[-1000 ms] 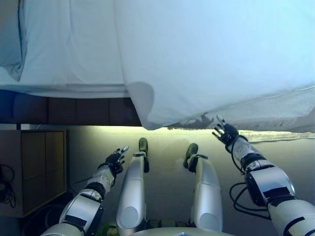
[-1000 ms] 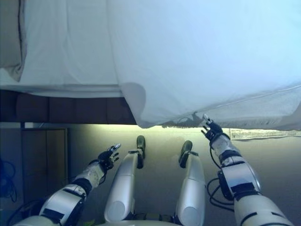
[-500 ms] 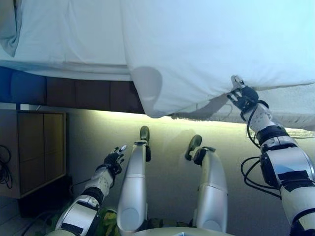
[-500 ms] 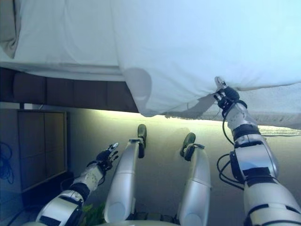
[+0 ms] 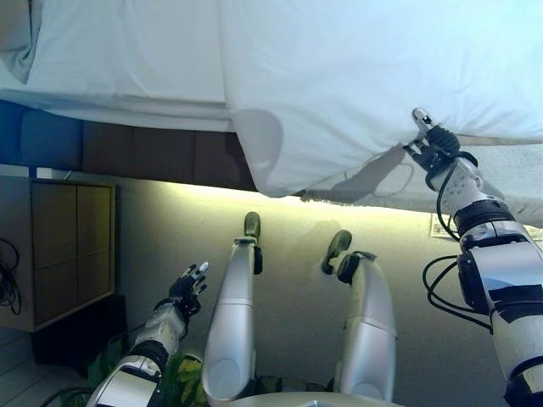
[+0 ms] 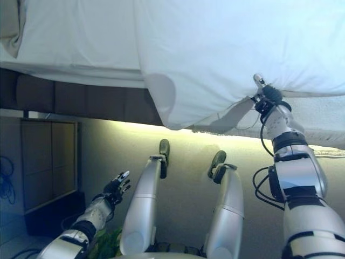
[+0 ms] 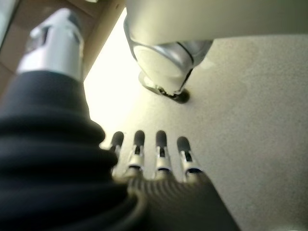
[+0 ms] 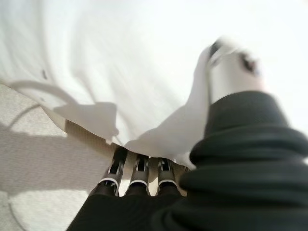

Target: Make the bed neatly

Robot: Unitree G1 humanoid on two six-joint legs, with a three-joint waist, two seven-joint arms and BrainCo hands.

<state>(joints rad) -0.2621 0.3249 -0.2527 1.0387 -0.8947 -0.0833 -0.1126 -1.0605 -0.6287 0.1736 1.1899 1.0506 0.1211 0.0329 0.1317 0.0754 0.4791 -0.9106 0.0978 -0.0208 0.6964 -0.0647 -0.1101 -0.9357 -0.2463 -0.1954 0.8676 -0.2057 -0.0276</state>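
Observation:
A white duvet (image 5: 382, 68) covers the right part of the bed and hangs over its near edge, with a folded corner (image 5: 259, 144) drooping toward the floor. My right hand (image 5: 434, 146) is up at that hanging edge, where the hem rises to meet it. In the right wrist view only the right hand's fingertips run in under the cloth (image 8: 120, 57), which hides their grip. My left hand (image 5: 182, 292) hovers open low above the carpet, far from the bed; its fingers (image 7: 161, 151) are straight.
A white sheet (image 5: 127, 51) covers the bed's left part, with a pillow (image 5: 13, 42) at the far left. The dark bed base (image 5: 127, 153) shows below. A wooden cabinet (image 5: 59, 246) stands on the left. A paper (image 5: 441, 227) lies on the floor at right.
My right hand has reached across to the duvet's edge, and the hem there now sits higher. My left hand has moved sideways. The camera has shifted too.

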